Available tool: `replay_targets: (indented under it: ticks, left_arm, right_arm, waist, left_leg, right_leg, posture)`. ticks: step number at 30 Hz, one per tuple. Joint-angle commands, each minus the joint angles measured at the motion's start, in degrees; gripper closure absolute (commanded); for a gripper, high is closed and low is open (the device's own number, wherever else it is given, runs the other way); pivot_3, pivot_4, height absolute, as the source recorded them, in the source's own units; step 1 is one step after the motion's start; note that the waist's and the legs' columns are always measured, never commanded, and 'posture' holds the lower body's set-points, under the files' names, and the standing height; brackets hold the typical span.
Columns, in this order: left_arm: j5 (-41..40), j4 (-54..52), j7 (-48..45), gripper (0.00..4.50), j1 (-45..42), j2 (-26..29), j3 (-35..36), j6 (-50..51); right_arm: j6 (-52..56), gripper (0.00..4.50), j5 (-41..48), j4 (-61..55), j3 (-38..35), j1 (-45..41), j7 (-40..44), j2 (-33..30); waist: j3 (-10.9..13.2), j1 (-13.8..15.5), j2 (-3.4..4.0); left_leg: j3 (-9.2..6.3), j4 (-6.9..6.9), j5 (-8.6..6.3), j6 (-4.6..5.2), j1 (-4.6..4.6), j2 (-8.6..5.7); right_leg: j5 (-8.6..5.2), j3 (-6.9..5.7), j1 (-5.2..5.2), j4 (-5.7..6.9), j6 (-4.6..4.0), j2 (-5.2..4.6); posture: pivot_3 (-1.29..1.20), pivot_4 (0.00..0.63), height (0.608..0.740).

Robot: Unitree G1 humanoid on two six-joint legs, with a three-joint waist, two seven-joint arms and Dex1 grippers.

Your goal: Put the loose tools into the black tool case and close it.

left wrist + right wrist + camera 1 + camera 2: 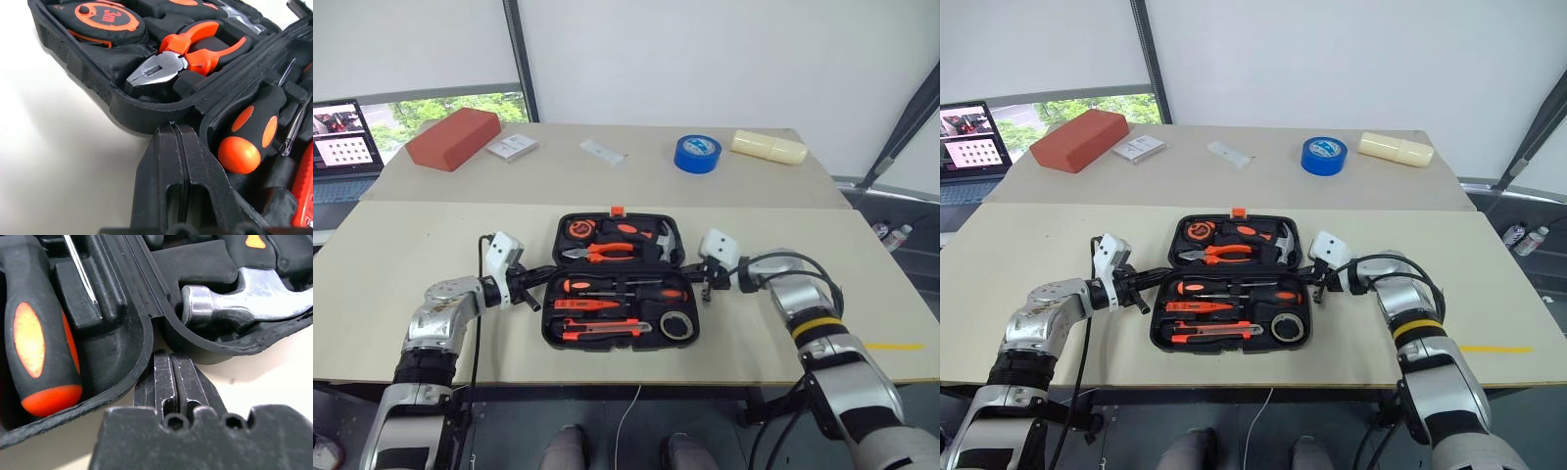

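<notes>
The black tool case [549, 315] lies open in the middle of the near table, lid half away from me. Two screwdrivers [625, 286], a slim orange tool [587, 305] and a utility knife [603, 330] rest in slots of the near half. My left gripper [544, 274] is shut, its tip [171, 128] against the case's left side where the two halves meet. At the right end of that hinge line my right gripper [695, 275] is also shut, holding nothing, its tip [168, 355] at the rim. One screwdriver handle [254, 132] lies just inside the wall.
Pliers [181, 54], a hammer [244, 298] and a tape measure [102, 17] fill the far half; a black tape roll [676, 325] sits near right. On the far table stand a red block [453, 138], a blue tape roll [697, 153], a cream object [769, 147] and a laptop [342, 137].
</notes>
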Motion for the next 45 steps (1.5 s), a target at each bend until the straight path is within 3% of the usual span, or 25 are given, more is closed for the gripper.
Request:
replay_targets:
  ticks: [1, 3, 6, 11, 13, 16, 17, 21, 29, 33, 35, 42, 45]
  left_arm:
    - [-1.15, -5.55, 1.61, 4.5, 1.24, -1.61, -0.15, 1.94]
    - [-1.76, -5.94, 4.41, 4.24, 1.87, -0.75, 2.54, 3.66]
    - [-2.95, -7.2, 0.99, 3.45, 3.46, 2.92, 4.1, 5.0]
    - [-9.88, -11.72, 2.09, 1.62, 1.91, 9.92, 9.34, 22.91]
    - [-12.53, -12.58, 4.29, 0.96, -1.26, 10.18, 11.15, 28.27]
    - [-13.87, -11.77, 7.9, 0.0, -6.66, 10.16, 10.43, 38.19]
    - [-14.21, -10.16, 9.99, 0.0, -9.72, 8.97, 10.19, 41.76]
    - [-10.82, -5.23, 15.98, 0.0, -15.58, 5.78, 7.36, 45.51]
    - [-7.17, 1.5, 18.71, 0.0, -19.12, 3.42, 4.08, 42.87]
    - [-6.1, 3.88, 19.2, 0.0, -19.99, 2.83, 3.53, 42.13]
    - [-5.69, 5.33, 19.4, 0.51, -20.36, 2.19, 3.59, 41.59]
    - [-4.66, 9.43, 20.58, 2.97, -21.43, 0.13, 4.53, 38.97]
    - [-5.17, 9.46, 20.88, 4.13, -20.75, -0.63, 5.96, 37.23]
  right_arm:
    - [5.94, 4.4, 3.11, -8.61, -0.84, 1.7, 1.05, 0.68]
    - [6.92, 4.46, 2.86, -8.65, -2.14, 1.98, -0.88, -0.34]
    - [8.02, 3.67, 2.98, -8.38, -3.86, 1.55, -0.86, -2.74]
    - [20.51, 1.96, 11.01, -15.4, -6.92, 0.04, 6.31, -6.48]
    - [32.63, 1.29, 10.78, -17.7, -7.64, -2.9, 1.45, -7.06]
    - [45.78, 0.25, 9.52, -17.64, -4.17, -7.62, 0.59, -7.84]
    - [50.29, 0.01, 10.02, -15.7, -3.5, -10.25, 0.41, -6.83]
    - [57.34, 0.01, 9.66, -9.18, -1.19, -16.56, -1.45, -3.57]
    - [48.93, 0.01, 4.94, 5.51, 0.23, -22.43, -10.51, 2.78]
    - [46.95, 1.25, 4.27, 12.26, -0.65, -24.55, -12.77, 4.41]
    - [46.44, 1.95, 3.8, 14.85, -0.73, -25.37, -13.32, 4.81]
    - [46.15, 4.38, 4.0, 19.42, -3.29, -26.41, -15.69, 5.56]
    - [44.31, 4.5, 5.5, 19.21, -6.21, -26.05, -16.84, 5.93]
  waist:
    - [0.0, -0.08, 0.0]
    - [0.0, -0.11, 0.0]
    - [0.0, -0.29, -0.01]
    - [0.03, -0.88, -0.03]
    - [0.04, -0.93, -0.03]
    - [0.04, -0.83, -0.04]
    - [0.04, -0.87, -0.04]
    - [0.04, -0.96, -0.03]
    - [0.08, -1.21, -0.07]
    - [0.09, -1.22, -0.06]
    - [0.09, -1.24, -0.06]
    - [0.09, -1.31, -0.06]
    - [0.09, -1.32, -0.06]
  left_leg:
    - [-0.01, 0.02, 0.0, 0.0, 0.01, 0.0]
    - [-0.02, 0.02, 0.01, 0.0, 0.02, 0.01]
    - [-0.04, 0.02, 0.01, 0.0, 0.01, 0.01]
    - [-0.06, 0.01, 0.01, 0.0, 0.01, 0.02]
    - [-0.07, 0.02, 0.01, 0.0, 0.02, 0.02]
    - [-0.1, 0.1, 0.12, 0.04, 0.03, 0.01]
    - [-0.11, 0.13, 0.15, 0.05, 0.07, 0.0]
    - [-0.16, 0.22, 0.2, 0.11, 0.12, -0.01]
    - [-0.16, 0.07, 0.21, 0.11, -0.02, -0.04]
    - [-0.16, 0.06, 0.21, 0.11, -0.03, -0.05]
    - [-0.16, 0.07, 0.21, 0.11, -0.02, -0.05]
    - [-0.18, 0.14, 0.24, 0.06, 0.04, -0.06]
    - [-0.19, 0.15, 0.28, 0.03, 0.1, -0.05]
  right_leg:
    - [0.0, 0.0, 0.0, 0.01, 0.0, 0.01]
    - [0.01, 0.0, 0.01, 0.02, 0.0, 0.01]
    - [0.01, 0.0, -0.01, 0.03, 0.01, 0.02]
    - [0.01, 0.01, -0.02, 0.05, 0.01, 0.03]
    - [0.01, 0.0, 0.0, 0.05, 0.01, 0.02]
    - [0.04, 0.0, -0.01, 0.18, 0.03, 0.01]
    - [0.03, 0.0, 0.01, 0.26, 0.03, 0.01]
    - [0.04, 0.01, -0.02, 0.48, 0.02, 0.03]
    - [0.05, 0.04, -0.24, 0.51, -0.01, 0.04]
    - [0.05, 0.03, -0.21, 0.49, -0.01, 0.03]
    - [0.05, 0.03, -0.19, 0.5, 0.0, 0.03]
    - [0.08, 0.03, -0.13, 0.61, -0.01, 0.03]
    - [0.11, 0.03, -0.1, 0.65, -0.01, 0.02]
  posture:
    - [0.0, 0.15, 0.74]
    - [0.0, 0.15, 0.74]
    - [0.0, 0.15, 0.74]
    - [0.0, 0.15, 0.74]
    - [0.0, 0.15, 0.74]
    - [0.0, 0.15, 0.74]
    - [0.0, 0.15, 0.74]
    - [0.0, 0.15, 0.74]
    - [0.0, 0.15, 0.74]
    - [0.0, 0.15, 0.74]
    - [0.0, 0.15, 0.74]
    - [0.0, 0.15, 0.74]
    - [0.0, 0.15, 0.74]
